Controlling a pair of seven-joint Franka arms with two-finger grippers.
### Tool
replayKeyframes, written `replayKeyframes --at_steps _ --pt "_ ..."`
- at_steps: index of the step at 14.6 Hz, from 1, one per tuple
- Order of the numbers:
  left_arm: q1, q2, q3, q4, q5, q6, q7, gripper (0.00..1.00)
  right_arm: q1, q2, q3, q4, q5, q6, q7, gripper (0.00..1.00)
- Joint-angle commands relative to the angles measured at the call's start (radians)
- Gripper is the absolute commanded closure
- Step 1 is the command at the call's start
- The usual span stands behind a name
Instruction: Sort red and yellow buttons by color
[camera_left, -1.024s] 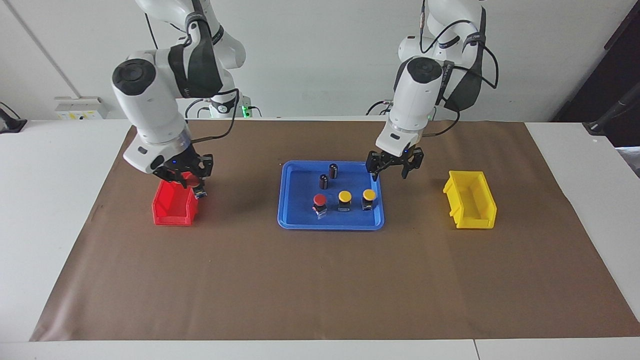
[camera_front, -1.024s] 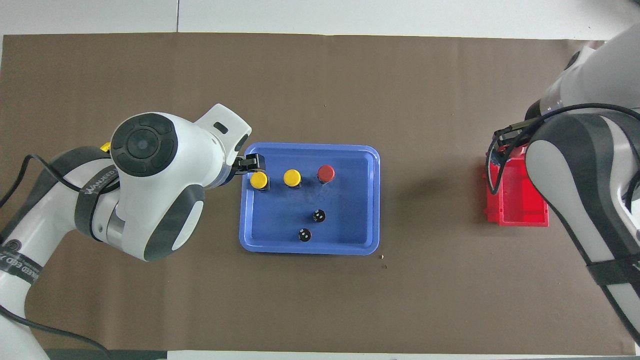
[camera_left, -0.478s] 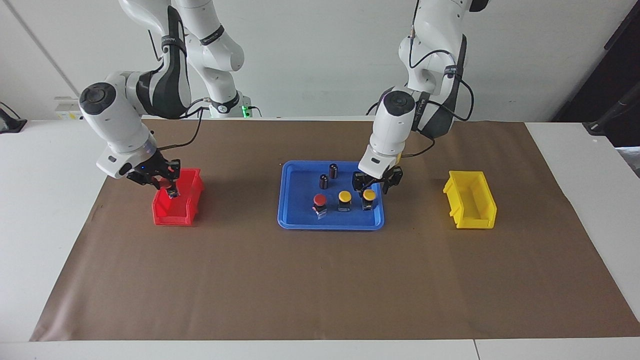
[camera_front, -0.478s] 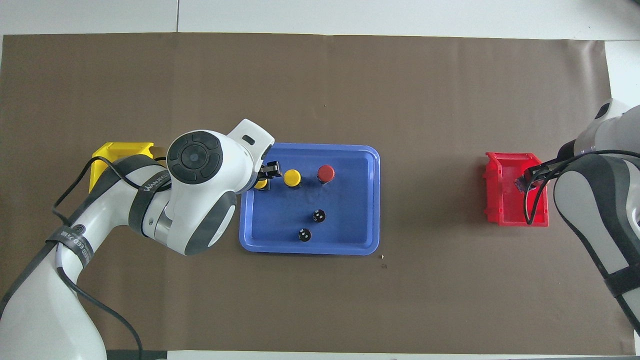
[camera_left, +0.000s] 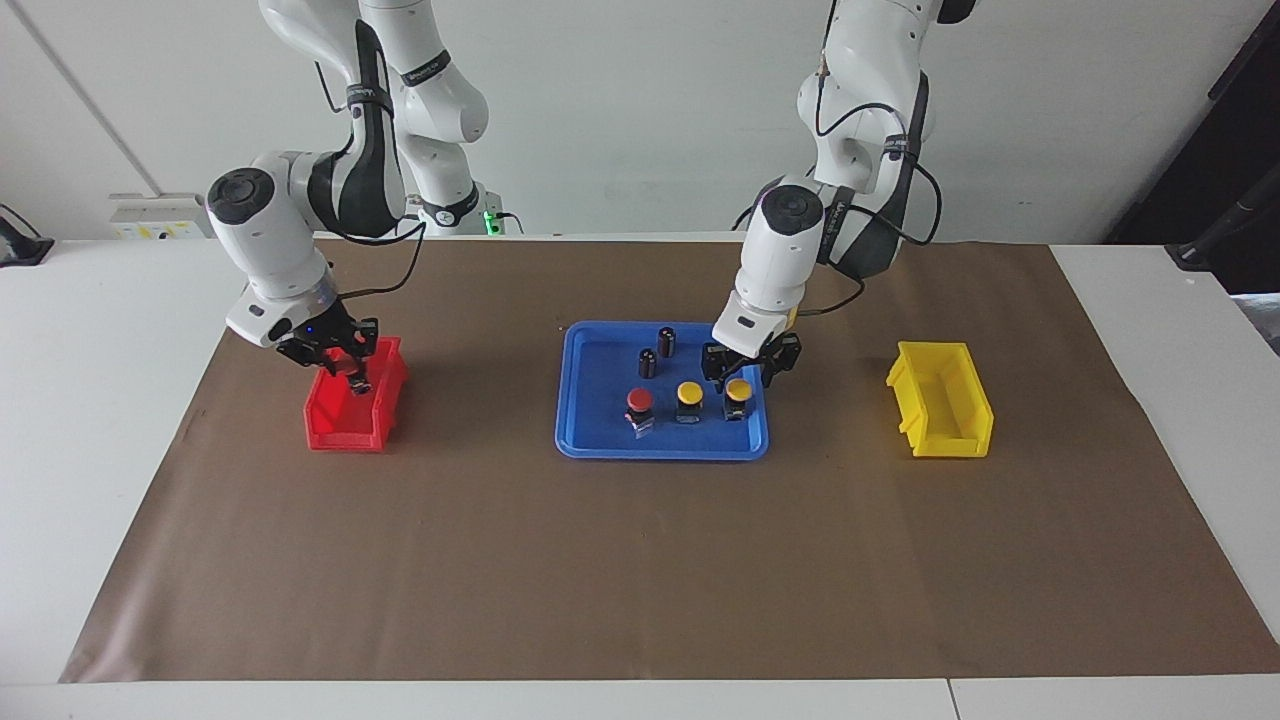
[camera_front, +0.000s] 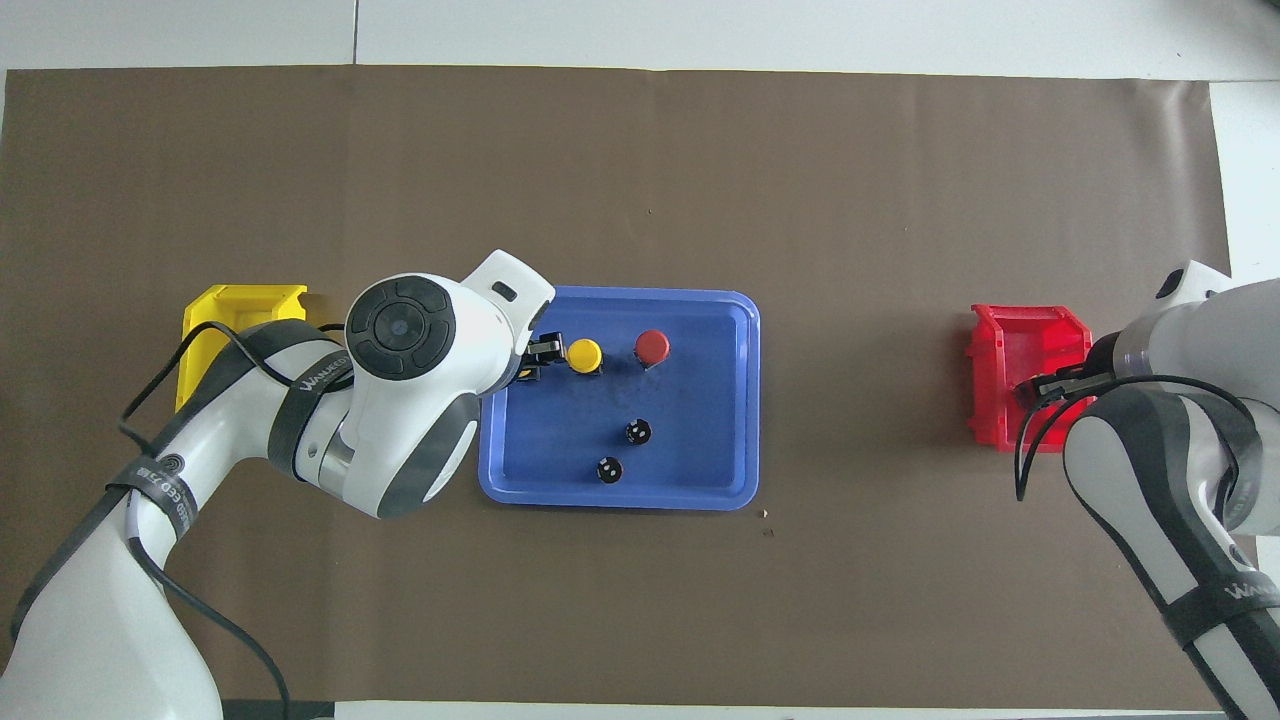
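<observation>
The left tool (camera_left: 742, 372), fingers spread, straddled the outer yellow button (camera_left: 738, 392); it needed centring before closing. The right tool (camera_left: 345, 372), grip unreadable, hung over the red bin (camera_left: 345, 425).

Around my workspace: paper, tray, two bins, two dark cylinders.

I see brown paper (camera_left: 640, 560) spread over the white table (camera_left: 90, 400), with a blue tray (camera_left: 592, 440) at its middle. Two capless dark cylinders (camera_left: 666, 342) stand upright in the tray's half nearer to me, just beside each other. A red bin (camera_left: 335, 425) and a yellow bin (camera_left: 945, 405) sit at either end.
</observation>
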Motion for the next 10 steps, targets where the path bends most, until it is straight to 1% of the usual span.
replayKeyframes --at_steps 1,2,3,4,5,6,8,10 --pt "-0.018 -0.018 0.017 -0.037 -0.006 0.031 -0.012 0.28 -0.019 -0.033 0.010 -0.017 0.024 0.007 -0.031 0.01" --pt "-0.019 -0.012 0.017 -0.037 -0.006 0.035 -0.013 0.28 -0.021 -0.025 0.010 0.010 0.024 -0.014 -0.034 0.01" --pt "-0.019 -0.010 0.017 -0.037 -0.006 0.046 -0.013 0.29 -0.021 -0.015 0.010 0.058 0.023 -0.063 -0.034 0.01" --pt "-0.019 -0.010 0.017 -0.036 -0.006 0.046 -0.013 0.35 -0.016 -0.001 0.010 0.117 0.023 -0.118 -0.033 0.01" --pt "-0.019 -0.009 0.017 -0.034 -0.006 0.046 -0.018 0.48 -0.010 0.005 0.011 0.174 0.023 -0.170 -0.027 0.01" --pt "-0.019 -0.009 0.017 -0.031 -0.006 0.046 -0.036 0.64 0.000 0.016 0.016 0.222 0.023 -0.210 -0.018 0.01" --pt "-0.019 -0.009 0.017 -0.028 -0.006 0.046 -0.062 0.83 0.063 0.039 0.016 0.286 0.023 -0.243 0.063 0.00" --pt "-0.021 -0.009 0.017 -0.019 -0.006 0.031 -0.084 0.94 0.133 0.051 0.016 0.308 0.023 -0.244 0.193 0.00"
